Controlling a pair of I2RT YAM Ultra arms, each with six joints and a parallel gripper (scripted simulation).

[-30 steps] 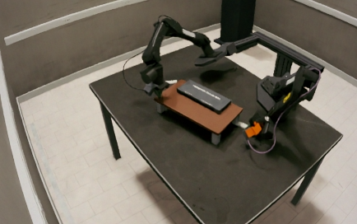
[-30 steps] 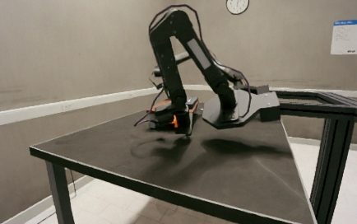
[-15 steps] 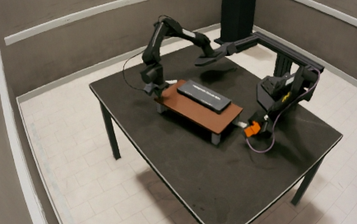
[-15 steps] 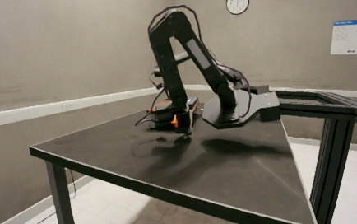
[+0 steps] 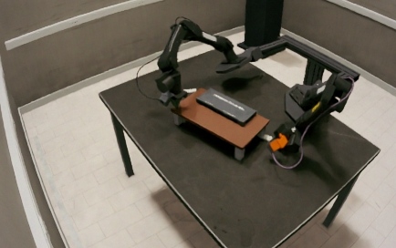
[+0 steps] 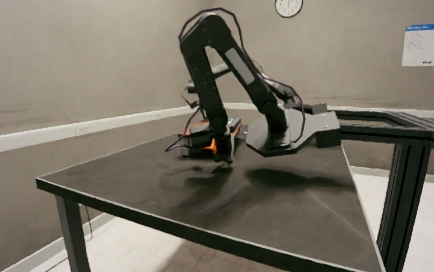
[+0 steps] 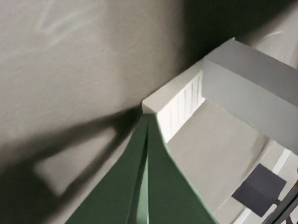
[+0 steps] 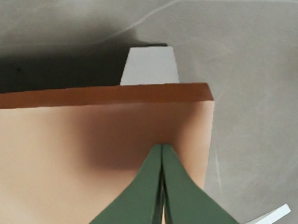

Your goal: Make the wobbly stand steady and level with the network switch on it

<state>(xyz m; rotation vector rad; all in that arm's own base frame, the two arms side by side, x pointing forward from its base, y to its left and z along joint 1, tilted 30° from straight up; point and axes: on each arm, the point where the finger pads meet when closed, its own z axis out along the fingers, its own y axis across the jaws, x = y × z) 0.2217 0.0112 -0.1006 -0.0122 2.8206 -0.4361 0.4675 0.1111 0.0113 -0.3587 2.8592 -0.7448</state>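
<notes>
The brown stand (image 5: 221,119) sits mid-table with the dark network switch (image 5: 226,106) lying on top. My right gripper (image 5: 175,102) is shut, and its fingertips (image 8: 161,145) rest on the stand top (image 8: 100,143) near a corner, above a grey leg (image 8: 149,66). My left gripper (image 5: 274,139) is shut and low on the table at the stand's opposite end. In the left wrist view its tips (image 7: 148,119) touch a white wedge (image 7: 178,104) that lies against a grey stand leg (image 7: 249,79). The wedge also shows in the top view (image 5: 263,136).
A second white piece (image 8: 266,219) lies on the table beside the stand near my right gripper. A black frame with a flat plate (image 5: 237,64) stands over the back of the table. A purple cable (image 5: 287,161) loops on the table by my left arm.
</notes>
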